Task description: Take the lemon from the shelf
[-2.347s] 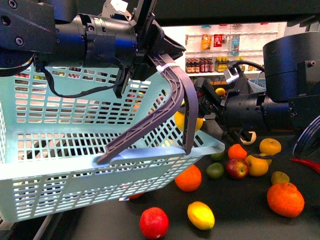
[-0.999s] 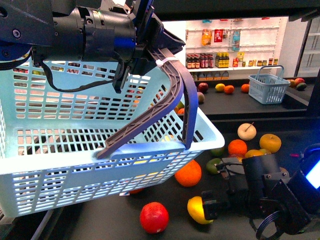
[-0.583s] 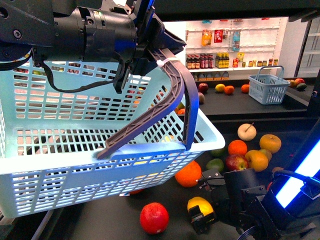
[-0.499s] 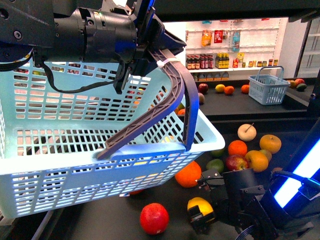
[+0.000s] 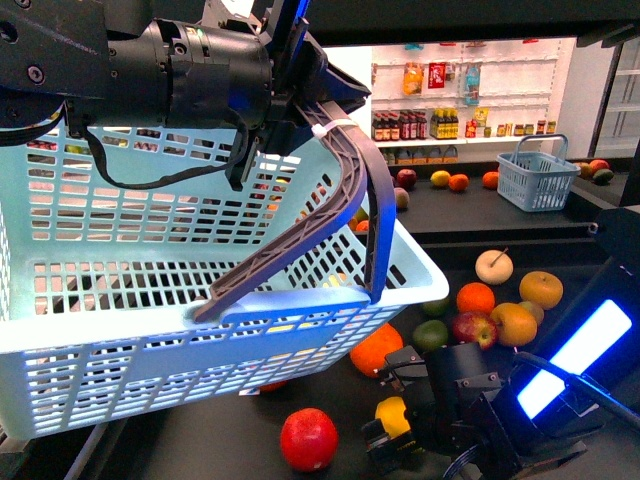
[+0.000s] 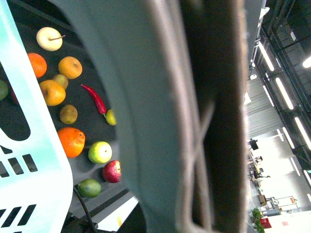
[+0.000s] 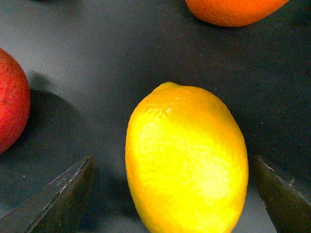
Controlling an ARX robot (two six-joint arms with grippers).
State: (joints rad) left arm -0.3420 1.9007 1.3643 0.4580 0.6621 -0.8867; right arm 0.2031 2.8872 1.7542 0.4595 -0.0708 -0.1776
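Observation:
The lemon [image 5: 391,417] lies on the shelf's dark tray [image 5: 220,445] near the front, partly covered by my right gripper [image 5: 398,402]. In the right wrist view the lemon [image 7: 187,158] fills the space between the two dark fingertips [image 7: 63,196], which stand apart on either side of it without touching; this gripper [image 7: 172,165] is open. My left gripper [image 5: 300,110] is shut on the grey basket handle [image 5: 352,190] and holds the pale blue basket [image 5: 150,290] up at the left. In the left wrist view the handle [image 6: 165,116] blocks most of the picture.
A red fruit [image 5: 308,438] lies left of the lemon and an orange [image 5: 375,350] just behind it, under the basket's corner. More fruit [image 5: 515,322] is spread to the right. A small blue basket [image 5: 530,170] and white bottle shelves [image 5: 450,110] stand far behind.
My right arm has come down from beside the basket to the front of the tray, and its open fingers now straddle the lemon. The basket stays held up.

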